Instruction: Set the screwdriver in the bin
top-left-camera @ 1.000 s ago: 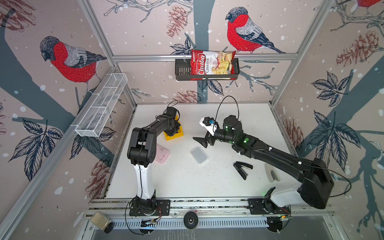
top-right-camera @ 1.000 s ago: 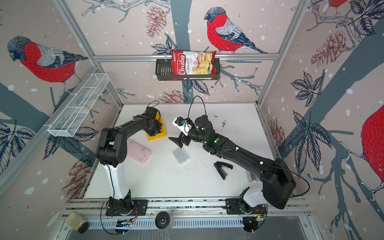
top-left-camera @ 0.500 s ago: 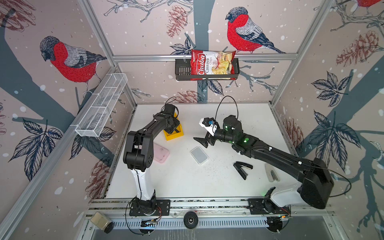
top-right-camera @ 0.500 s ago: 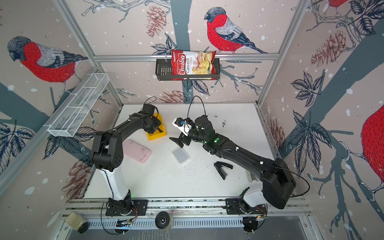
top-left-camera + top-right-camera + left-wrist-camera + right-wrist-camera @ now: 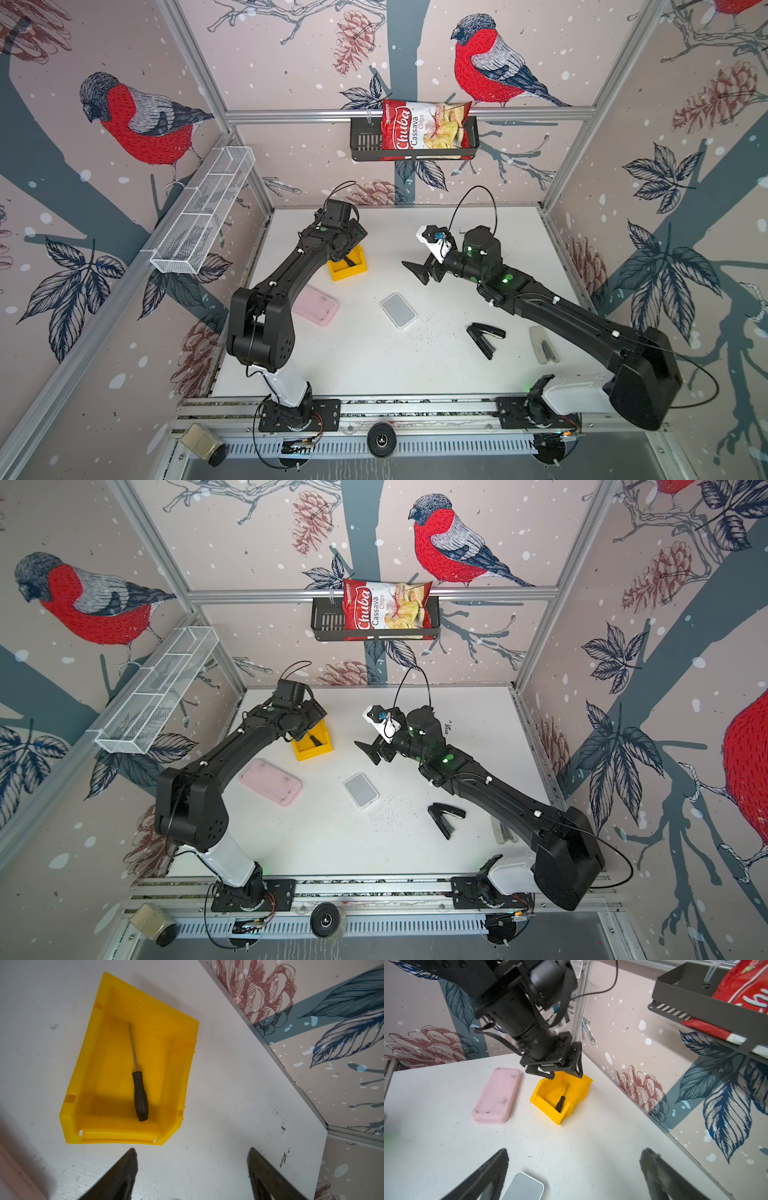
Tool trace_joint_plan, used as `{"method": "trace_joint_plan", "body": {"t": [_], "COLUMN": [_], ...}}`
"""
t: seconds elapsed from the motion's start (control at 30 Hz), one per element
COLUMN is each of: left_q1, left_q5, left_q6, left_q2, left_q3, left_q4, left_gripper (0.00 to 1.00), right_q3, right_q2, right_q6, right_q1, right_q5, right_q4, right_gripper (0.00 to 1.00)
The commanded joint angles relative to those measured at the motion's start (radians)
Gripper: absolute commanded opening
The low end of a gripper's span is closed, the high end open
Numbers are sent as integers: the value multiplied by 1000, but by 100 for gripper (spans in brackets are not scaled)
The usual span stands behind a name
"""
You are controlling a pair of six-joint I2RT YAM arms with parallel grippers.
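Since a second ago the left jaws have parted; they now stand wide and empty, raised above the yellow bin. The screwdriver lies flat inside the yellow bin, black handle toward the low front lip. In both top views the yellow bin sits at 10 o'clock from the worktop centre. Even wider and empty, the right jaws hover near centre, toward 1 o'clock.

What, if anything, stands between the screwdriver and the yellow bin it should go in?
Nothing visible does. The screwdriver already lies flat on the floor of the bin, handle toward the low front lip. The left end effector hangs open above the bin, holding nothing.
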Motion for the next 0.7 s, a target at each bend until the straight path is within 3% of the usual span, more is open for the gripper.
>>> {"method": "trace_joint_plan", "body": {"t": [0.0,0.13,0.4,0.67], "left_q1": [-7,-11,-10,-11], "left_q5": [-75,-136,-255,-364], "left_q6": [118,207,426,629], "left_q2": [-63,-169,-425,-592], "left_q3": [-56,-164,-506,-799], "left_q4": [77,176,537,851], "left_gripper": [94,99,99,100], "right_q3": [-29,-67,-206,-350], "right_q2": [-33,-78,-181,-256], "right_q6": [26,70,182,285], "right_q1": [-34,-91,-249,-437], "right_q5": [-11,-21,-11,98], "right_q4": [35,61,164,266], "right_gripper": [99,100,100,100]}}
